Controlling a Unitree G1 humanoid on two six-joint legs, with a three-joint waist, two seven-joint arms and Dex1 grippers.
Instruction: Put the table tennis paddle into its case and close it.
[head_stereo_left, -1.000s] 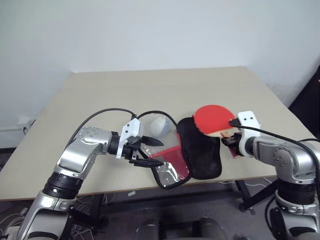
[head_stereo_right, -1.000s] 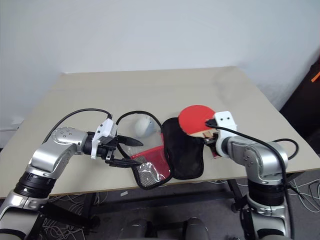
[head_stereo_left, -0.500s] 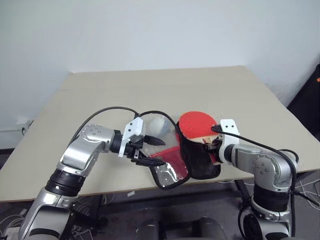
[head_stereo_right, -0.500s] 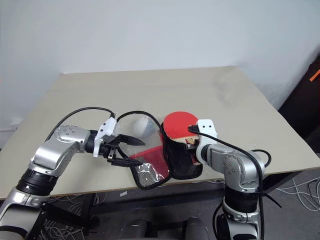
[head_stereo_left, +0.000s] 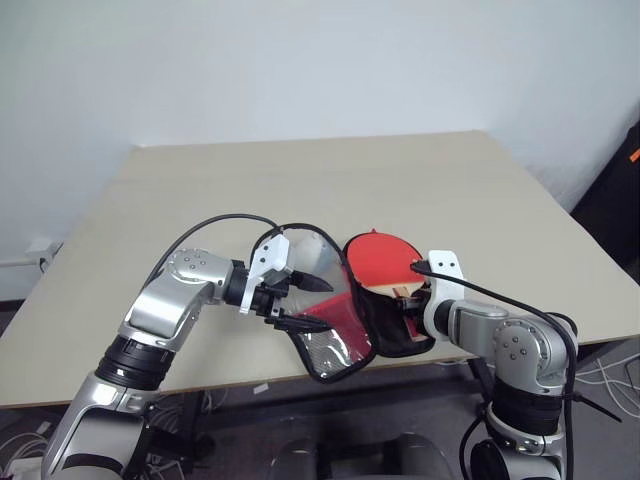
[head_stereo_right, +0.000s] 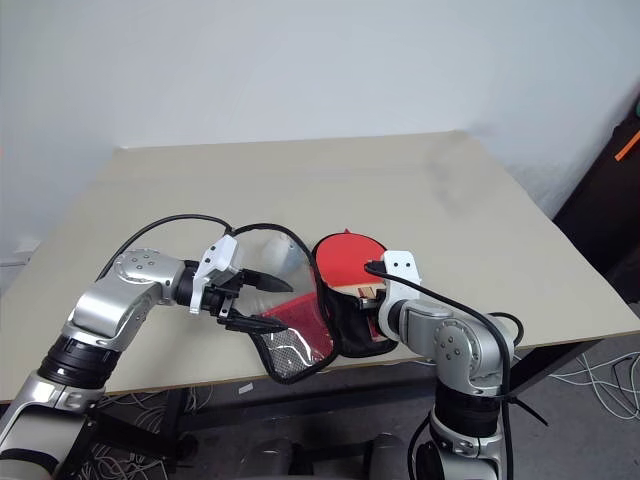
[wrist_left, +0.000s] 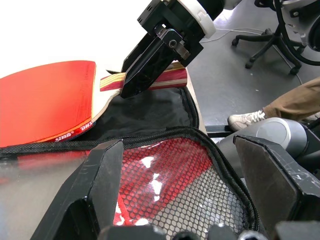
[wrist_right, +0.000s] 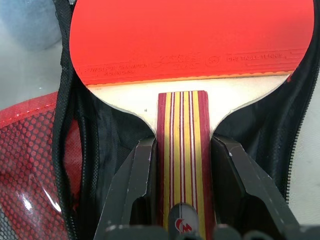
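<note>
The table tennis paddle (head_stereo_left: 377, 262) has a red face and a striped wooden handle (wrist_right: 183, 150). My right gripper (head_stereo_left: 408, 300) is shut on that handle, one finger on each side. The blade hangs tilted over the open case (head_stereo_left: 392, 335), and black lining shows under and around it in the right wrist view. The case's red mesh flap with the clear window (head_stereo_left: 335, 345) is folded out toward my left gripper (head_stereo_left: 312, 303). That gripper stands open, its fingers (wrist_left: 102, 185) wide apart around the flap's black edge. I cannot tell whether they touch it.
The beige table (head_stereo_left: 300, 180) has free room behind the case, which lies close to the front edge. A pale round object (head_stereo_right: 283, 258) shows under the flap's clear window. Beyond the table edge, the left wrist view shows a person's shoe (wrist_left: 247, 120).
My right gripper has carried the paddle left and down, from beside the case to over its black lining. The left gripper has kept still.
</note>
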